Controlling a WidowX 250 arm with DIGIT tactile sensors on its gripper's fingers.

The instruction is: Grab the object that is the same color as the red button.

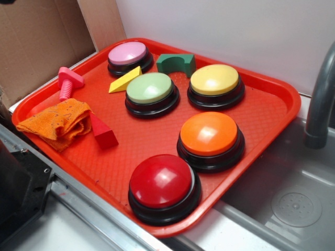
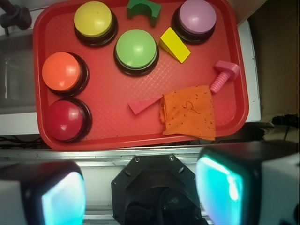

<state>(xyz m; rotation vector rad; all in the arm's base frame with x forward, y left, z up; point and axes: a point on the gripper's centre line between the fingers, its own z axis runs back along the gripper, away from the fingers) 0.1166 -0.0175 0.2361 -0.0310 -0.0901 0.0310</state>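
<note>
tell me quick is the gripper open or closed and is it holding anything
Gripper: open, holding nothing, above the near edge of the red tray.

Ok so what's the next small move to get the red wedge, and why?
Probably move the gripper forward over the tray toward the red wedge, then descend. The fingers look spread and empty, hanging short of the tray's near rim. The wedge's narrow end is tucked against the orange cloth, so aim at its exposed end.
</note>
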